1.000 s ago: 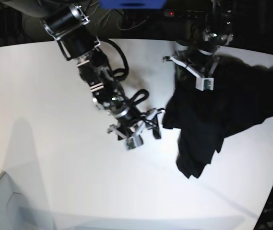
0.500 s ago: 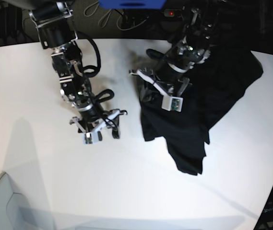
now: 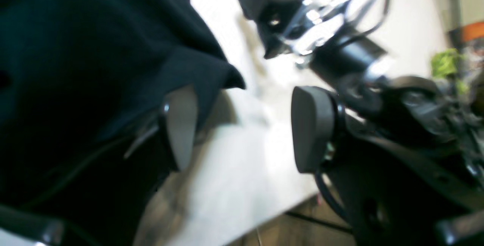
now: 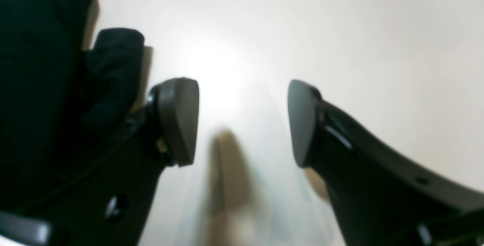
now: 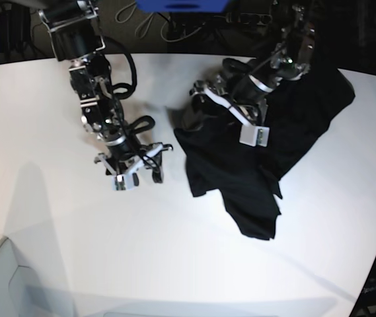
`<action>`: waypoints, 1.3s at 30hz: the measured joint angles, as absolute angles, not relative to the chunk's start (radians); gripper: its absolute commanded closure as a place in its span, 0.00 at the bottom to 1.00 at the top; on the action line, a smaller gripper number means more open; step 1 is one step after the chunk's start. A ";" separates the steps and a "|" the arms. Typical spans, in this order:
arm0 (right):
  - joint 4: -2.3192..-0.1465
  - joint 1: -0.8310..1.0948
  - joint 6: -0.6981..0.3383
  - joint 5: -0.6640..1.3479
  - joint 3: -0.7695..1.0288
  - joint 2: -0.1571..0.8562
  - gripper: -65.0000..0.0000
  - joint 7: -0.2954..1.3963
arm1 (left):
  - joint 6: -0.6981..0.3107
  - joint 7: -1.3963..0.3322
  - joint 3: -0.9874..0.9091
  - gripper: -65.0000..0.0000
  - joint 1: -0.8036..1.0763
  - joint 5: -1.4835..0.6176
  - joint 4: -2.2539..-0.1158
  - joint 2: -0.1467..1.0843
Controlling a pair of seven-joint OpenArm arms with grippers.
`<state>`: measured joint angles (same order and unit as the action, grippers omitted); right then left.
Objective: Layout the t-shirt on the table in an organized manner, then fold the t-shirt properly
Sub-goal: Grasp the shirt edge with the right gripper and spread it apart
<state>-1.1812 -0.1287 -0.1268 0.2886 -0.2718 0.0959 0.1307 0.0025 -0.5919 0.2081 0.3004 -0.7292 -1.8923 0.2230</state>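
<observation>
The t-shirt [image 5: 267, 155] lies bunched in a dark heap on the right half of the desk [image 5: 174, 257], one lobe trailing toward the near edge and its far side spread toward the right rim. No sleeve or hem can be picked out from the base view, so the layout step looks barely started.

The left end effector [image 3: 242, 128] sits over the heap's upper left part. In its wrist view the jaws stand apart with bare desk between them; a fold of cloth lies against the outside of one finger, though the blur makes it hard to say whether any fabric is caught there. The right end effector [image 5: 138, 168] hovers above bare desk, just beside the shirt's left border, jaws wide and holding nothing.

The risk from here is a blind grab: closing on a thick bundle would lift several layers at once and twist the shirt further. A snagged fold on the left finger could also drag the heap when that arm moves.

Count: one t-shirt, one desk, two end effectors.
</observation>
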 measured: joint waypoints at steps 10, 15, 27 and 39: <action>-1.372 -0.059 -0.130 0.290 -0.287 0.051 0.42 0.164 | 0.000 -0.594 -0.073 0.41 0.419 -0.851 -1.901 0.343; -1.436 -0.034 -0.125 0.292 -0.368 0.025 0.42 0.191 | -0.002 -0.591 -0.223 0.41 0.450 -0.859 -1.903 0.336; -1.519 -0.016 -0.127 0.288 -0.573 0.006 0.38 0.194 | 0.002 -0.595 -0.490 0.41 0.485 -0.837 -1.793 0.332; -1.361 -0.058 -0.127 0.286 -0.596 -0.053 0.38 0.189 | -0.004 -0.591 -0.429 0.41 0.410 -0.840 -1.552 0.335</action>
<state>-1.3605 -0.0582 -0.1268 0.2859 -0.5957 -0.0532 0.1886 -0.0040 -0.5911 -0.4294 0.4099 -0.8402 -1.5517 0.3347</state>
